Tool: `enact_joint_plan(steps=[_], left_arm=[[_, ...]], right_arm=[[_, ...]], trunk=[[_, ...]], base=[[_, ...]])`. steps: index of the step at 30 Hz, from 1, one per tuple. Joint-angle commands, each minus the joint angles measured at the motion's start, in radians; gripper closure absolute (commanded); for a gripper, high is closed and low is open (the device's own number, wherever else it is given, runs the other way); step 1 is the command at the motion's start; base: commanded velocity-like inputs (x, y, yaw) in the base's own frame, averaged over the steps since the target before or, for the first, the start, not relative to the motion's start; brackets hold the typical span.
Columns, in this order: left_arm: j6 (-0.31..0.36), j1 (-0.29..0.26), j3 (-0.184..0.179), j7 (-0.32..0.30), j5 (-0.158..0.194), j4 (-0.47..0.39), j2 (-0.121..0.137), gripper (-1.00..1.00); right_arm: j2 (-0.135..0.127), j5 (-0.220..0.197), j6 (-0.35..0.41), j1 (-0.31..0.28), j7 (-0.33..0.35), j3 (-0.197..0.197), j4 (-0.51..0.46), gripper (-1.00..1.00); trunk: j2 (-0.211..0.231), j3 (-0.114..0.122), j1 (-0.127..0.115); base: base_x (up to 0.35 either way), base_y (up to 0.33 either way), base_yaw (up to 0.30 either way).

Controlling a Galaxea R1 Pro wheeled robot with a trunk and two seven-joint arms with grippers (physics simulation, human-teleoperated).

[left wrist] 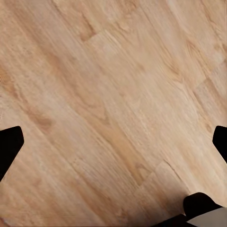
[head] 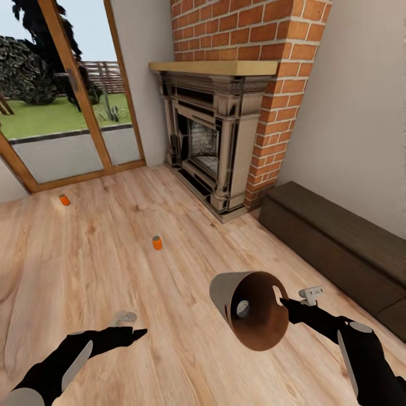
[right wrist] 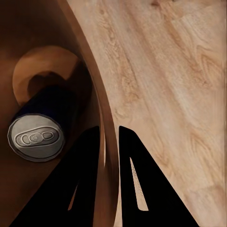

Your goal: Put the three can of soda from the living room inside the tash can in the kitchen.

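Right tool (right wrist: 109, 142) clamped on tilted bin (head: 225, 293) rim; blue soda can (right wrist: 40, 130) lies inside. Left tool (head: 132, 332) fingers apart, empty.

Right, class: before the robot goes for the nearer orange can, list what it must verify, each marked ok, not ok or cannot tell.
1. Right gripper clamps the bin's rim: ok.
2. Blue can lies inside the bin: ok.
3. Bin upright enough to keep it: not ok, the mouth is tipped sideways.
4. Left gripper open and holding nothing: ok.
5. Nearer orange can stands on bare floor ahead: ok.
6. Farther orange can by the glass doors, undamaged: cannot tell.
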Motion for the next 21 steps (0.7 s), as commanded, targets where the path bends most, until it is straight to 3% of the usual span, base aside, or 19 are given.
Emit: enact_joint_plan(steps=[1,10,21], left_arm=[[0.0,0.0,0.0,0.0,0.0,0.001,0.0,-1.0],[0.0,-0.001,0.0,-0.005,-0.001,0.003,0.0,-1.0],[0.0,-0.001,0.0,-0.005,0.0,0.004,0.0,-1.0]], right_arm=[[0.0,-0.016,0.006,0.0,0.005,0.0,-0.001,1.0],[0.003,-0.015,0.007,0.0,0.004,0.001,-0.001,1.0],[0.004,-0.011,0.006,0.0,-0.001,0.003,0.0,1.0]], trunk=[[0.0,0.001,0.0],[0.0,0.01,0.0],[0.0,0.011,0.0]], base=[[0.312,0.177,-0.198],[0.309,0.186,-0.16],[0.308,0.188,-0.019]])
